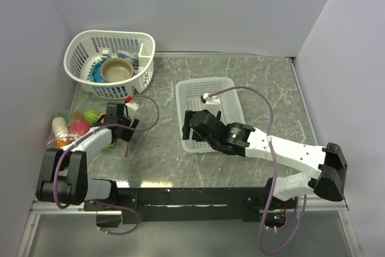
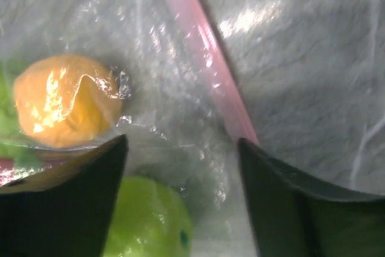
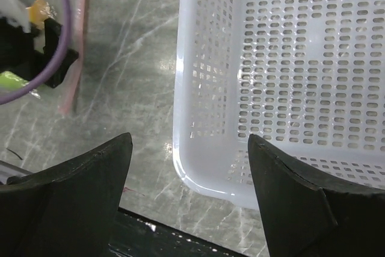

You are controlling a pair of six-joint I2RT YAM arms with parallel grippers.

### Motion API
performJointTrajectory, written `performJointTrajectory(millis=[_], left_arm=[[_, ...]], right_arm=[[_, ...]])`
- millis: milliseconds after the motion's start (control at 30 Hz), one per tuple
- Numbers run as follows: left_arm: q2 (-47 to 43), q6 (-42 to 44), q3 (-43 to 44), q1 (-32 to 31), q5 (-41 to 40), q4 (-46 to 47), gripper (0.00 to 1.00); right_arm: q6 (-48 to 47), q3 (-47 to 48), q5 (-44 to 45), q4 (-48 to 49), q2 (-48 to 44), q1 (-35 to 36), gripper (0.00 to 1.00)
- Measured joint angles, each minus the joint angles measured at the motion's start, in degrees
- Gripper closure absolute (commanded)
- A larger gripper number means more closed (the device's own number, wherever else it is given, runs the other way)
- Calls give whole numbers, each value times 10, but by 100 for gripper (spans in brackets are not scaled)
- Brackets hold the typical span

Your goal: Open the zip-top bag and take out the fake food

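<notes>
- Left gripper (image 2: 181,144) stood wide over bag (image 2: 150,34), zip (image 2: 204,58) between its jaws; it should pinch the zip alone, clear of food (image 2: 66,100).
- Right gripper (image 3: 189,142) hung wide, empty, above basket (image 3: 289,58) edge.

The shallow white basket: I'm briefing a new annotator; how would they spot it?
Start from the grey marbled table. Near its middle, partly under the right gripper, lies the shallow white basket. Unlike the round basket in the far left corner, which holds a tan bowl, it is rectangular, low-walled and empty.
</notes>
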Motion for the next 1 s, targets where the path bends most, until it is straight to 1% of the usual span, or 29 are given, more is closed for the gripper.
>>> performJointTrajectory(millis=[33, 100, 133, 167, 200, 233, 433, 533, 600, 733, 767, 867, 1000], left_arm=[[9, -3, 3, -5, -2, 3, 53], [29, -6, 13, -14, -5, 7, 67], [36, -9, 17, -18, -4, 8, 79], [39, -14, 18, -22, -3, 7, 84], [39, -20, 18, -26, -1, 6, 96], [39, -22, 19, -30, 1, 3, 99], [39, -33, 34, -42, 9, -21, 99], [33, -42, 61, -45, 23, -63, 99], [17, -52, 100, -49, 41, -113, 99], [-27, -73, 213, -54, 90, -207, 99], [-40, -79, 253, -55, 107, -229, 99], [-84, -91, 333, -59, 165, -274, 99], [-131, -93, 375, -66, 240, -319, 99]], right_arm=[[0, -1, 0, 2, -4, 0, 15], [-1, -3, 2, 8, -10, 0, 15], [-2, -5, 3, 10, -13, 0, 15], [-3, -6, 4, 11, -15, 0, 15], [-4, -7, 5, 12, -17, 0, 15], [-5, -7, 7, 12, -17, 0, 15], [-13, -8, 11, 21, -19, 0, 15], [-16, -9, 11, 25, -19, 0, 16], [-18, -16, 11, 33, -20, 0, 16], [-24, -32, 11, 43, -20, 0, 16], [-28, -37, 9, 49, -20, 0, 16], [-37, -45, -6, 66, -20, 0, 16], [-54, -45, -45, 108, -20, 0, 16]])
